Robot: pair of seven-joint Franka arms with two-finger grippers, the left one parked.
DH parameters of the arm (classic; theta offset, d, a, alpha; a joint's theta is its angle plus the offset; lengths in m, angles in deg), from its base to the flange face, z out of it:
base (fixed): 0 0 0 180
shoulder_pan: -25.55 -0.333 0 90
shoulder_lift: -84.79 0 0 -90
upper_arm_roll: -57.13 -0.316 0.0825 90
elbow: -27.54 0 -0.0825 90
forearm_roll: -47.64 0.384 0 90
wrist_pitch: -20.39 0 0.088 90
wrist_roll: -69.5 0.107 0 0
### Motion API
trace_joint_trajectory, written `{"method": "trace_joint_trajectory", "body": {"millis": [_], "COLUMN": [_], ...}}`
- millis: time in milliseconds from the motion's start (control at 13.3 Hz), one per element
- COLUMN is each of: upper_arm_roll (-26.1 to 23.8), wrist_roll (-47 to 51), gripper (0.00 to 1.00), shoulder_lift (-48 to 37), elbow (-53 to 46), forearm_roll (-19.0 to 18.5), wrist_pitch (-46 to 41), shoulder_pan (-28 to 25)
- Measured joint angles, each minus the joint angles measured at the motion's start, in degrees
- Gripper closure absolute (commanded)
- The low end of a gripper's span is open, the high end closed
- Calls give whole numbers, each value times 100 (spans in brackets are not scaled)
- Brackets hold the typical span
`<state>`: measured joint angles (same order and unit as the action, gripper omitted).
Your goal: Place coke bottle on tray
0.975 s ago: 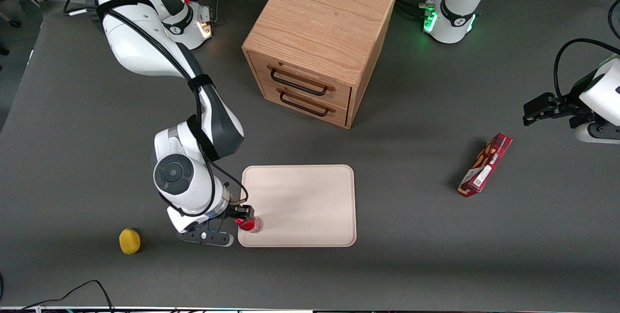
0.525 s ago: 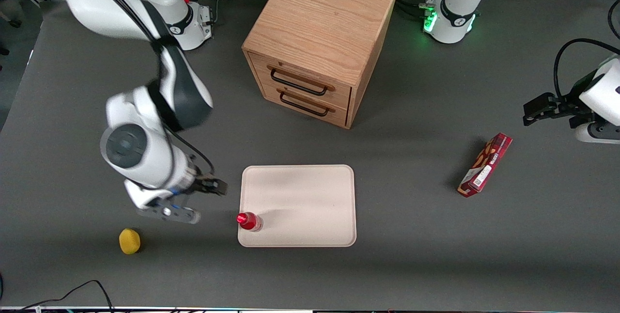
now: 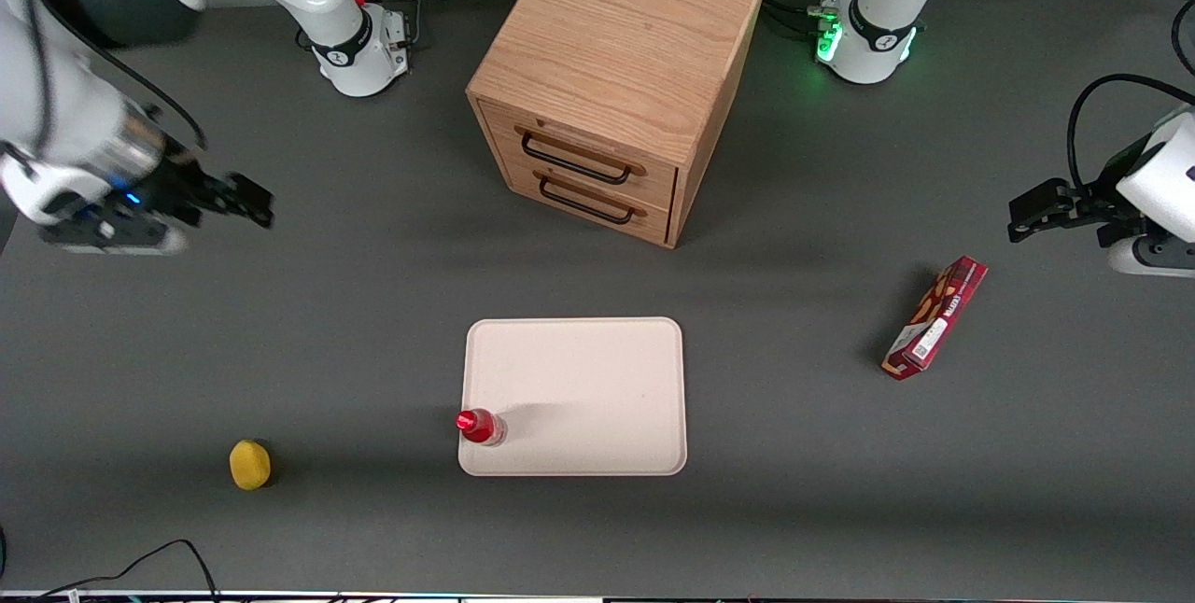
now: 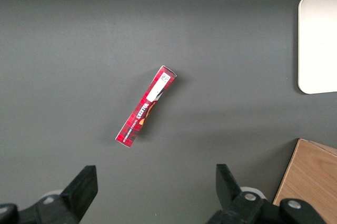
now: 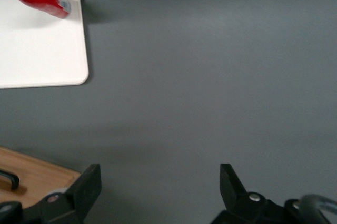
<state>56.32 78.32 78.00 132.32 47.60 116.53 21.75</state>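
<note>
Right gripper (image 3: 250, 203) raised, fingers spread wide, holding nothing.

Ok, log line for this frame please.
coke bottle: upright on tray corner | gripper: open, empty, raised toward working arm's end | placement: looks done

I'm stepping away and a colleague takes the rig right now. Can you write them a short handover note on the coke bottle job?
Hand: open, holding nothing, raised above the bare table toward the working arm's end, well apart from the tray.
Coke bottle: standing upright on the tray, at the corner nearest the front camera on the working arm's side, close to the rim.
Done: the bottle is on the tray and released.
Left: nothing for the placement itself; perhaps only park the arm.
Untouched: snack box, yellow object, drawer cabinet.
</note>
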Motion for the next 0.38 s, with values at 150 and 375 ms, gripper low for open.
{"method": "trace_joint_trajectory", "body": {"millis": [150, 375], "upper_arm_roll": [7, 25], "wrist_roll": [-407, -658], "gripper": [0, 0], "shoulder_lift": [-245, -267], "elbow": [41, 1], "forearm_roll": [27, 32], "wrist_pitch": [-147, -240], "shoulder_pan": [300, 470]}}
